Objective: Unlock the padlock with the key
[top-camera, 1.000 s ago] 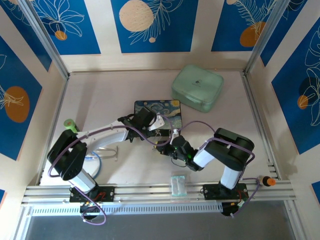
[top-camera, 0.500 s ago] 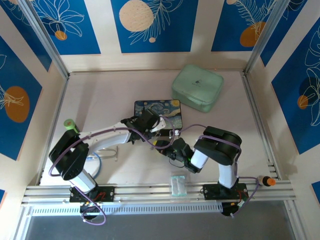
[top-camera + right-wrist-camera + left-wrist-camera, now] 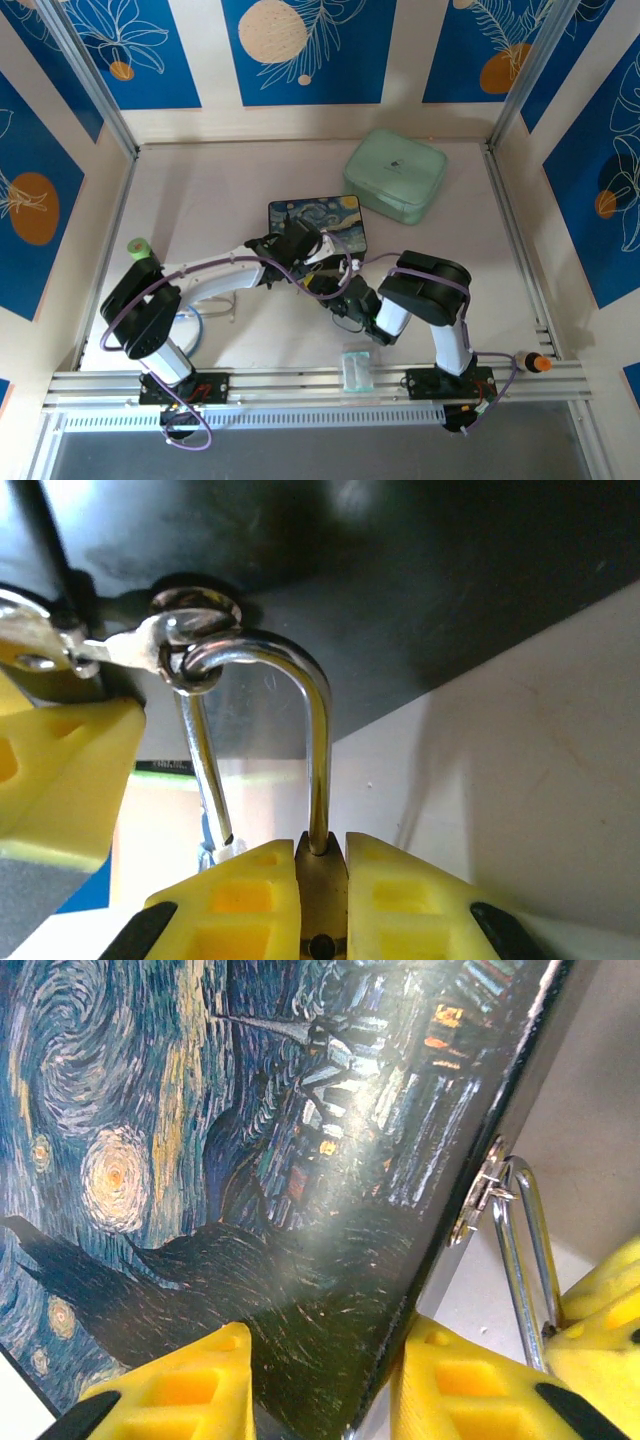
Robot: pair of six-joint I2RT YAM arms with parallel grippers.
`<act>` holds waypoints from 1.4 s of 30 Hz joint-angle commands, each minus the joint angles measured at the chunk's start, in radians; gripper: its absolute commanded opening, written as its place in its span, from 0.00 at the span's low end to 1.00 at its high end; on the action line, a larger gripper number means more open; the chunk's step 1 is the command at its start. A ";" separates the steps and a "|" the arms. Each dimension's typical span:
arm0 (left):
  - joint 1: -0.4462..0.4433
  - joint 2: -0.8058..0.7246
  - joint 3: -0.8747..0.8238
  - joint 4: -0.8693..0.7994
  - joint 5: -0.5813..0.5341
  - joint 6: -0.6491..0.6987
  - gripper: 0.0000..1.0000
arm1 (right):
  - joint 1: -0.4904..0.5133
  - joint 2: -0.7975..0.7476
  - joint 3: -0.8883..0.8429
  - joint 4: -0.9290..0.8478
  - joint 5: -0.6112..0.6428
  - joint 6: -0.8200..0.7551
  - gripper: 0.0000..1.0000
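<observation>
Where the right hand (image 3: 322, 855) pinched the padlock (image 3: 320, 910), its brass body was mostly hidden between two yellow fingers (image 3: 400, 900); one shackle (image 3: 318, 750) looped through the latch ring (image 3: 200, 628) on the single painted box (image 3: 320, 220). The left hand (image 3: 330, 1360) straddled that box's edge, fingers apart, grip impossible to judge. Bare worktop (image 3: 200, 190) lay open beyond, left of one green case (image 3: 395, 177).

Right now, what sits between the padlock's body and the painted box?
The shackle of the padlock, hooked through the latch ring on the painted box, as the right wrist view shows.
</observation>
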 commanded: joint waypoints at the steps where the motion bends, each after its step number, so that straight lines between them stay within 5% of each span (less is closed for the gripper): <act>1: -0.007 0.074 -0.075 -0.126 0.053 -0.015 0.30 | -0.019 0.005 0.016 -0.026 0.117 0.073 0.11; 21: -0.007 0.081 -0.103 -0.104 0.023 -0.008 0.29 | -0.136 0.075 -0.040 0.040 0.123 0.322 0.11; 42: 0.001 0.080 -0.100 -0.118 0.002 -0.017 0.29 | -0.232 -0.022 -0.104 0.041 0.044 0.168 0.09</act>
